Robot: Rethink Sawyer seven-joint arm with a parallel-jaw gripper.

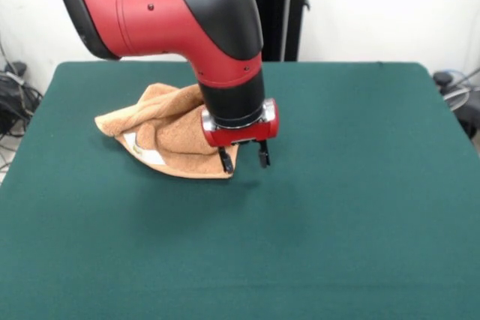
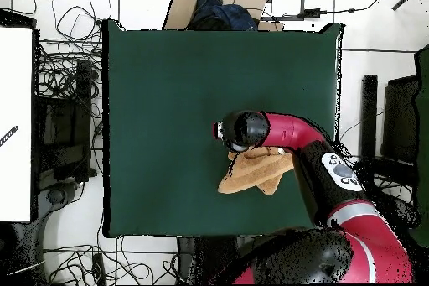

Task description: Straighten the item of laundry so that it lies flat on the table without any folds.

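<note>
My jaws (image 1: 244, 158) hang just above the tabletop (image 1: 337, 207), the two black tips parted with bare green showing between them, so they are open and hold nothing. One tip sits right at the towel (image 1: 169, 136) corner, against its edge in the front view; whether it touches the cloth I cannot tell. The other tip is over bare tabletop, clear of the cloth.

The towel lies beside and behind my jaws, bunched rather than flat. Its near edge lies on the tabletop in a curved line running away from my tip, and a white label (image 1: 148, 153) shows on that edge. Further off, the cloth rises into a folded hump, with one rounded corner pointing away from me. The part closest to my wrist is hidden behind my red and black arm (image 1: 187, 5).

From overhead, the towel (image 2: 251, 171) shows as a crumpled tan wedge tucked partly under my arm (image 2: 285, 132), well inside the tabletop (image 2: 167, 90) edges. Green cloth stretches wide all round it.
</note>
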